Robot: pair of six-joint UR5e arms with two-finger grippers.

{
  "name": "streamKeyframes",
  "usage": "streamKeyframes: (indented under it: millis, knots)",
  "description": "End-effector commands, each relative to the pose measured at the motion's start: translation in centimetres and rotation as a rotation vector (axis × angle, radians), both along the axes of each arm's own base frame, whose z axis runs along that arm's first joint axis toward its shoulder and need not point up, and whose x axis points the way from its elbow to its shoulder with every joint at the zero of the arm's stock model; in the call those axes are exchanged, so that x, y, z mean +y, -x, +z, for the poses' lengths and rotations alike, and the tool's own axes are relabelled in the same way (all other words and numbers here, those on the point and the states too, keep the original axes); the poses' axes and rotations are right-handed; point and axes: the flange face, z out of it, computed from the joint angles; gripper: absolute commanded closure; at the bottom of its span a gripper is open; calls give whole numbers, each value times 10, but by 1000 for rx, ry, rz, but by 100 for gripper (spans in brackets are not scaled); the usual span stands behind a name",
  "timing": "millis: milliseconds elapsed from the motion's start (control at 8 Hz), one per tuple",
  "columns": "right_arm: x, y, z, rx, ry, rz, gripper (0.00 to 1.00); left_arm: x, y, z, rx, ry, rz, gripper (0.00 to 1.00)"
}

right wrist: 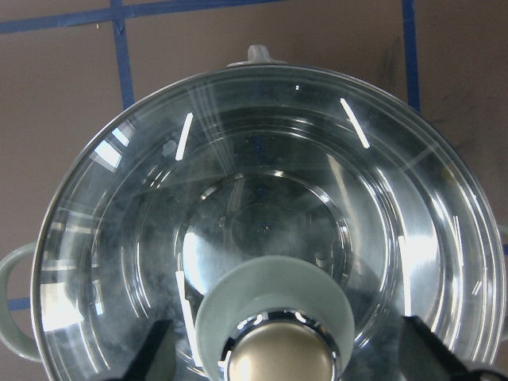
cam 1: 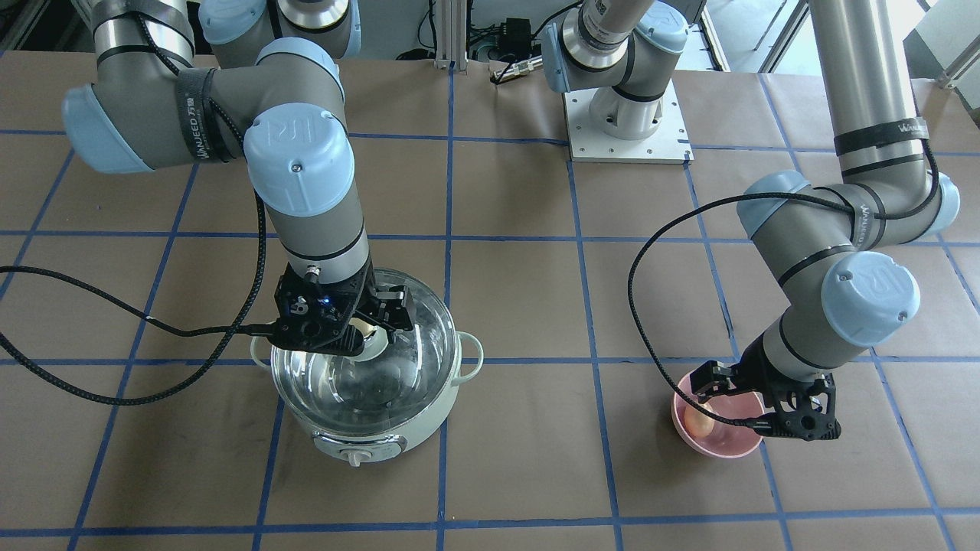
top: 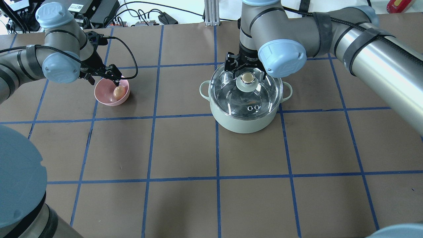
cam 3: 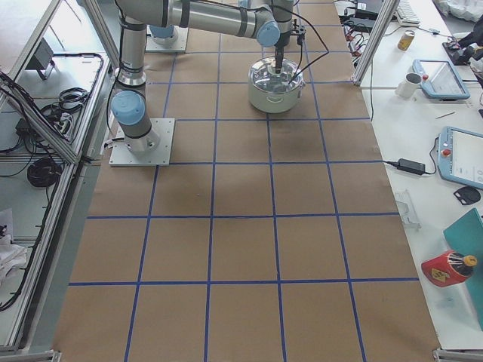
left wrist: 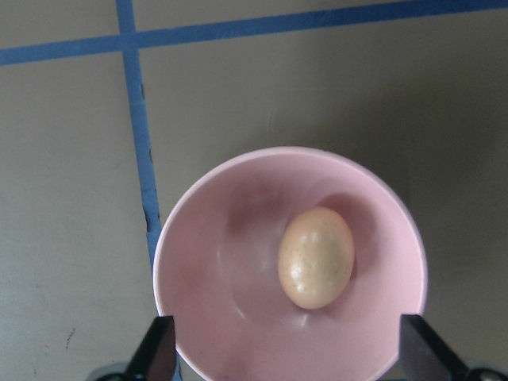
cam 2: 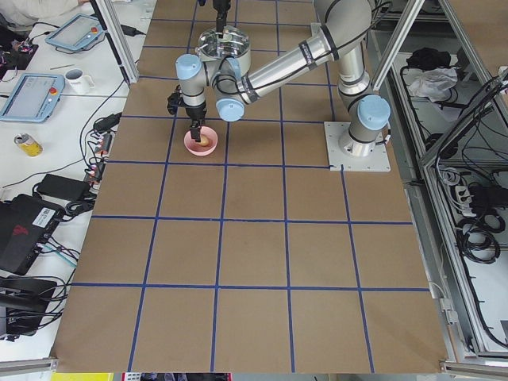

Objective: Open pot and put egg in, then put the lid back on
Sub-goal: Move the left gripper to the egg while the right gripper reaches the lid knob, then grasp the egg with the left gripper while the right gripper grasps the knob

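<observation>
Egg (left wrist: 316,258) in pink bowl (left wrist: 208,238), below left hand (left wrist: 290,353)

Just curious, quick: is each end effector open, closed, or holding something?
Left end effector: open, empty, above the egg in the pink bowl.
Right end effector: open, empty, either side of the lid knob.

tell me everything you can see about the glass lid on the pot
The lid is a round, clear glass dome, showing the shiny steel inside through it. A pale green knob with a beige-gold cap stands at its centre, and two small vent holes sit near the rim. It rests level on the mint-green pot. The right gripper is at the knob, jaws open to either side, not clamped on it.
</observation>
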Motion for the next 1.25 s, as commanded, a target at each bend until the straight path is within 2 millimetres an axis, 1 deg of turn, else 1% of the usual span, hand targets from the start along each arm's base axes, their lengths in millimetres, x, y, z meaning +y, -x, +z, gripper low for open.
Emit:
streamKeyframes:
  millis: [0, 125, 250, 375, 500, 625, 750, 1125]
  knots:
    - [-1, 0, -7, 4, -12, 2, 3, -2, 0, -22, 7, -30, -16, 0]
    - [0, 0, -9, 5, -18, 2, 4, -3, -1, -34, 12, -47, -14, 1]
    - [1, 0, -12, 6, -24, -4, 8, -4, 1, -43, 28, -58, -17, 3]
    - [1, 0, -12, 4, -24, -10, 23, -5, 0, -47, 30, -58, -37, 3]
    - [1, 0, -12, 6, -24, -8, 27, -6, 0, -51, 32, -59, -37, 3]
    - [1, 0, -12, 2, -26, -10, 40, -7, 0, -59, 35, -71, -39, 3]
    - [1, 0, -12, 2, -26, -11, 49, -7, 0, -59, 34, -67, -37, 3]
    - [1, 0, -12, 2, -29, -10, 88, -12, -1, -74, 32, -59, -39, 4]
